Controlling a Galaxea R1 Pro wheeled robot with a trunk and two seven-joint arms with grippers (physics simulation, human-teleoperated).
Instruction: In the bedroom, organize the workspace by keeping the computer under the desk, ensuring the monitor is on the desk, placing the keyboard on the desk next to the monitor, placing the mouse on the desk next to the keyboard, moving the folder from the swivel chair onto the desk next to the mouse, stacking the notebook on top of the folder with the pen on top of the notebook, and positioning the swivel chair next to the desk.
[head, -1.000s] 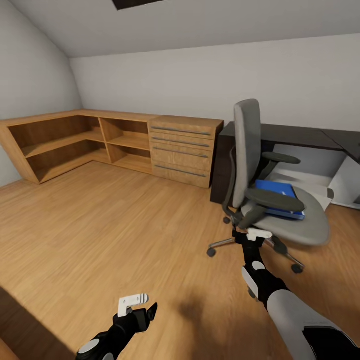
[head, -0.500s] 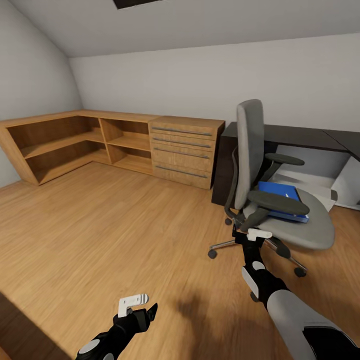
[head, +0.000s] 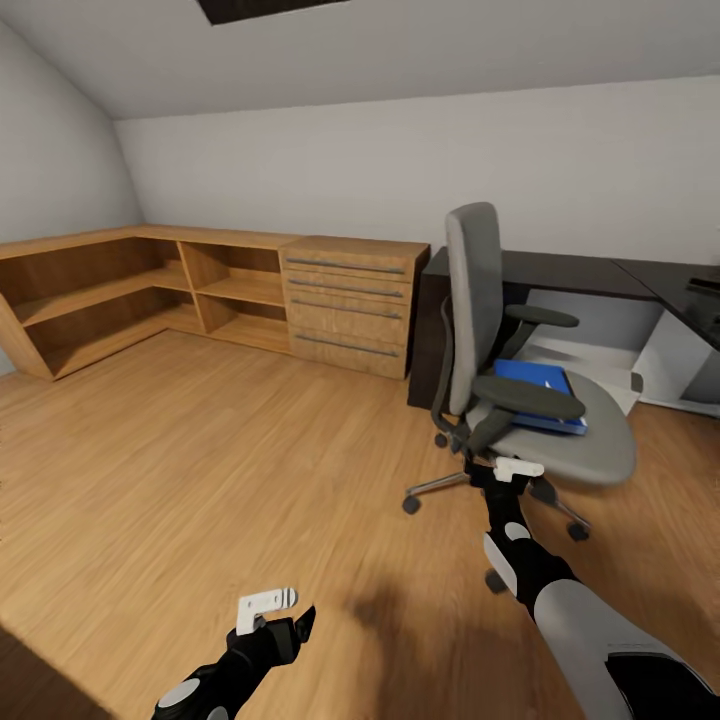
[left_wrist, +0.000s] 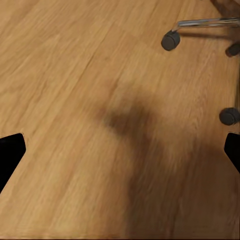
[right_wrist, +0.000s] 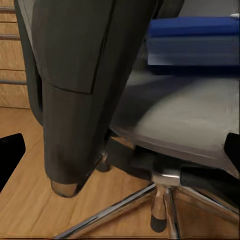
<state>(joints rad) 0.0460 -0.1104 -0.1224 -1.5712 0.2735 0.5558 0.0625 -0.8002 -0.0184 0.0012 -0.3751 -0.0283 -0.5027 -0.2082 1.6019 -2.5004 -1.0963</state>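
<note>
swivel chair (head: 520, 400): on the wood floor (head: 220, 470) in front of you, turned side-on, close to the front of the black table (head: 560, 275)
folder (head: 538, 388): blue, lying flat on the chair seat, between the armrests (the right wrist view shows it resting on the grey cushion)
table: behind the chair against the back wall, its top runs off to the right; a light grey box (head: 680, 365) sits under it at the far right
dresser (head: 345, 300): wooden, bar handles, just beside the table's left end, open shelves (head: 120, 290) further left
right hand (head: 510, 468): your arm is stretched out, hand just below the seat edge near the chair's column; fingers look spread, gripping nothing
left hand (head: 268, 603): low over bare floor, fingers apart, holding nothing
castors (left_wrist: 170, 40): chair's chrome leg and wheels in the left wrist view
</note>
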